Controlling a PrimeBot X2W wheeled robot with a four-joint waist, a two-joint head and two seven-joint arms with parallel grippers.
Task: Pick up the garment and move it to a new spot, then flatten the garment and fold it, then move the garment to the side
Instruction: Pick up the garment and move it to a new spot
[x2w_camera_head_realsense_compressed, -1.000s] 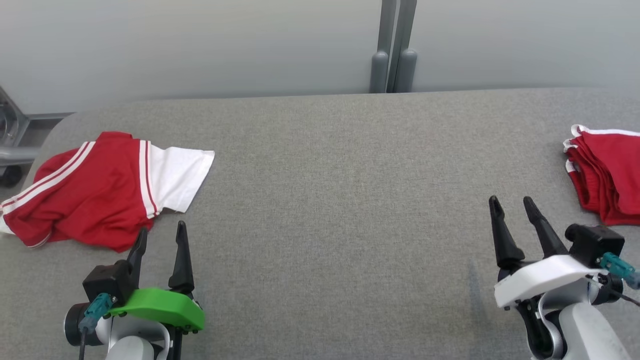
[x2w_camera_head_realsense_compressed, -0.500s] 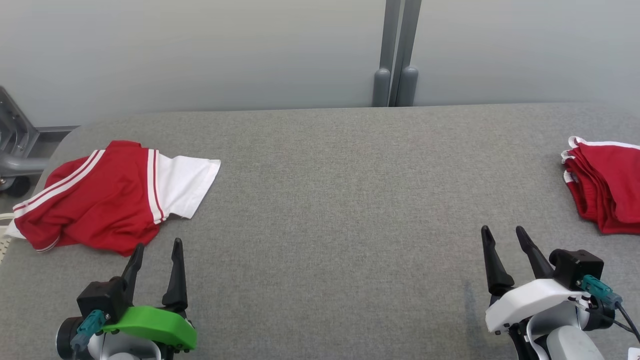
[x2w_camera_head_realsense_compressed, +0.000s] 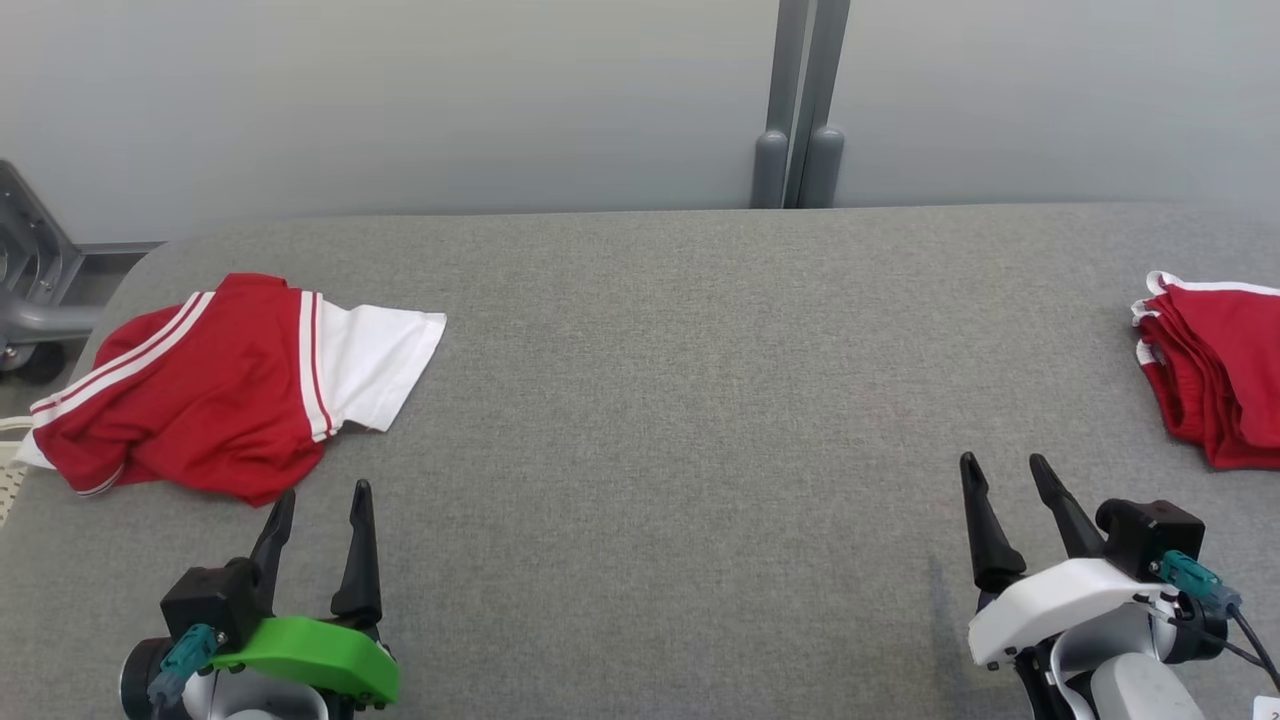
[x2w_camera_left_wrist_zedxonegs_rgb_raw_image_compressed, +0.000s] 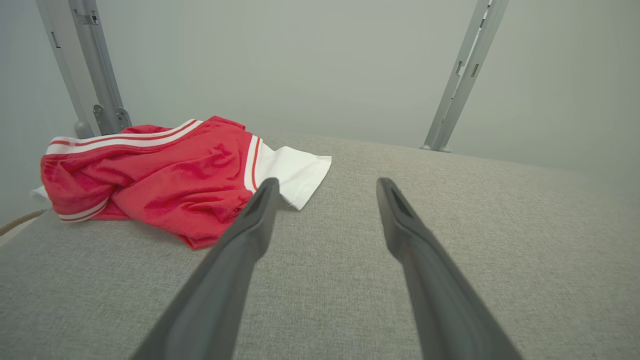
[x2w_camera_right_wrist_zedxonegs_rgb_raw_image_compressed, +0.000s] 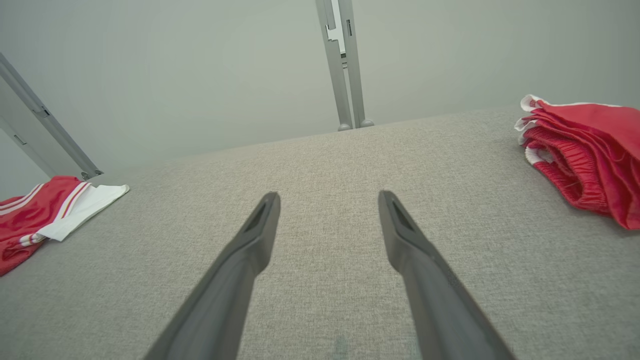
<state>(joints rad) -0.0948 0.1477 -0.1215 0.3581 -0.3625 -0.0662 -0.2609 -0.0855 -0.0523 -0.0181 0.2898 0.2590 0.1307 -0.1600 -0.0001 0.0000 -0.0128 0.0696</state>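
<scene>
Garment (x2w_camera_head_realsense_compressed: 200, 385) crumpled at left edge of counter (x2w_camera_head_realsense_compressed: 650, 400), untouched; we judge pickup not begun. Left gripper (x2w_camera_head_realsense_compressed: 323, 492) just short of its near hem, fingers (x2w_camera_left_wrist_zedxonegs_rgb_raw_image_compressed: 250, 235) spread, empty, placed for reach. Right gripper (x2w_camera_head_realsense_compressed: 1002, 460) fingers spread, empty, near folded red pile (x2w_camera_head_realsense_compressed: 1215, 375) at right edge.

We see the folded red stack (x2w_camera_head_realsense_compressed: 1215, 380) cut off by the head view's right edge. The red-and-white garment (x2w_camera_right_wrist_zedxonegs_rgb_raw_image_compressed: 30, 215) runs past the right wrist view's left edge; its crumpled folds hide its type from us.
</scene>
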